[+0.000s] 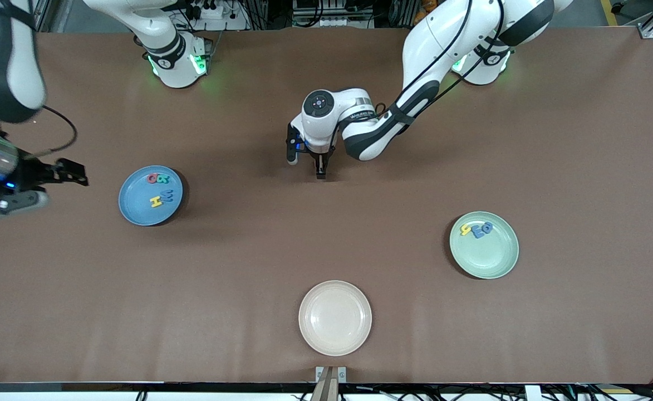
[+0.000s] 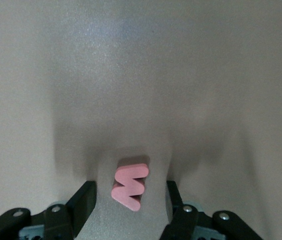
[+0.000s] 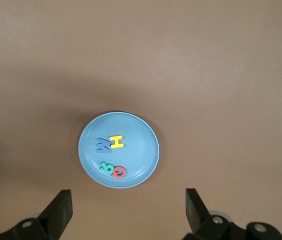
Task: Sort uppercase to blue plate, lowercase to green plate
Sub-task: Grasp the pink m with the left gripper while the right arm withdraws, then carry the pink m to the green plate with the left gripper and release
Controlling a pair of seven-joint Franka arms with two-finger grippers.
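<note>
I see red w (image 2: 130,186): pink-red foam zigzag, flat on brown table (image 2: 141,75), low centre of left wrist frame, between left gripper (image 2: 131,207) fingers, jaws partly apart, gaps both sides. Right gripper (image 3: 128,210) wide, empty, over blue plate (image 3: 145,150).

Bare desk (image 1: 326,234) runs open across the frame's centre, between the blue plate (image 1: 137,209) at left, green plate (image 1: 496,259) at right and cream plate (image 1: 334,317) at lower centre. Left gripper (image 1: 316,167) stands low at upper centre, jaws flanking the pink letter (image 2: 130,186) with slim gaps either side. Right gripper (image 1: 53,178) hangs at the left edge.

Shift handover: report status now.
Left gripper down at table, fingers straddling red w, not clamped. Right gripper open, drawing away from blue plate. Nothing in the way.
</note>
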